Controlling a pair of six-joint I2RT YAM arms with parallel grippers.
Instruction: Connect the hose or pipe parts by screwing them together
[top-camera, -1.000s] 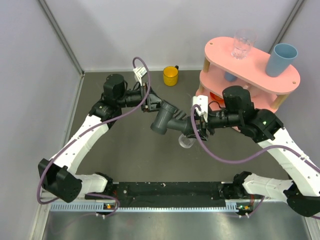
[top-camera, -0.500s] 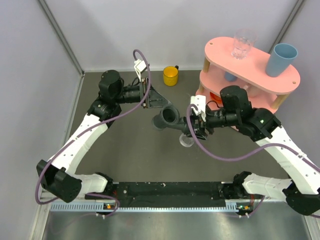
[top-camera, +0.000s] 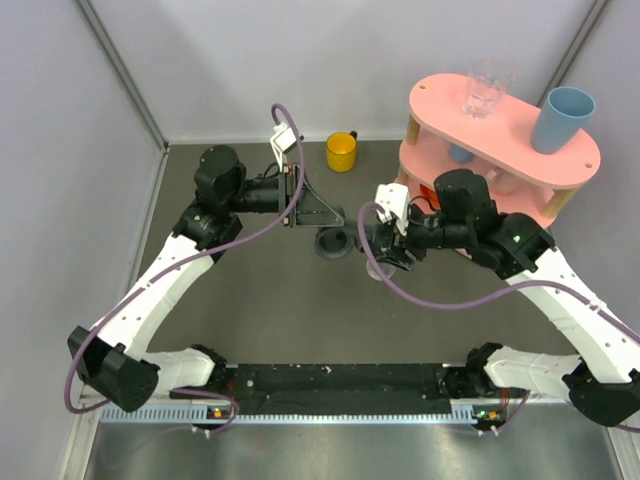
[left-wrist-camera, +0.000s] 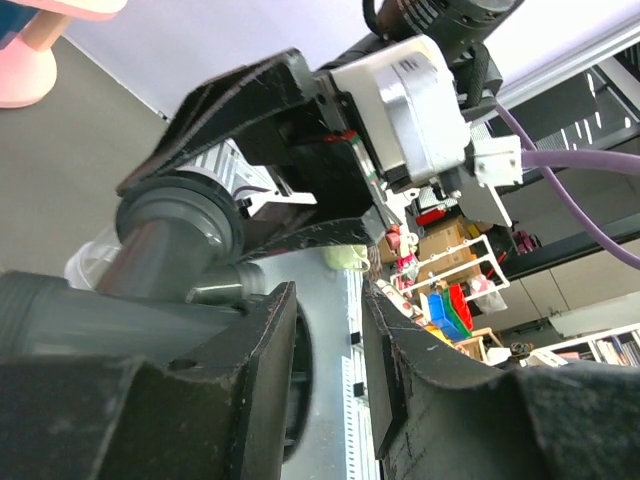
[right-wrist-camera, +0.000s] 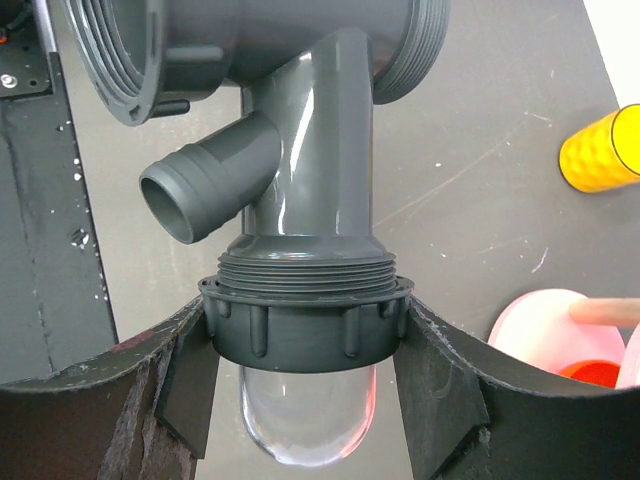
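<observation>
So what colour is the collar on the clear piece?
The collar is dark grey; the right wrist view shows it best.

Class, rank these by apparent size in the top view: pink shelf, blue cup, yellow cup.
1. pink shelf
2. blue cup
3. yellow cup (stands lower, farther from the camera, so unsure)

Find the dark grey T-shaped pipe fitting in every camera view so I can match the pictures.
Top external: fitting near the centre, seen end-on.
Left wrist: fitting at the left edge, middle to bottom.
Right wrist: fitting fills the top half, above the grey collar.
Shared landmark: pink shelf, upper right in top external, top-left corner in left wrist, bottom right in right wrist.
</observation>
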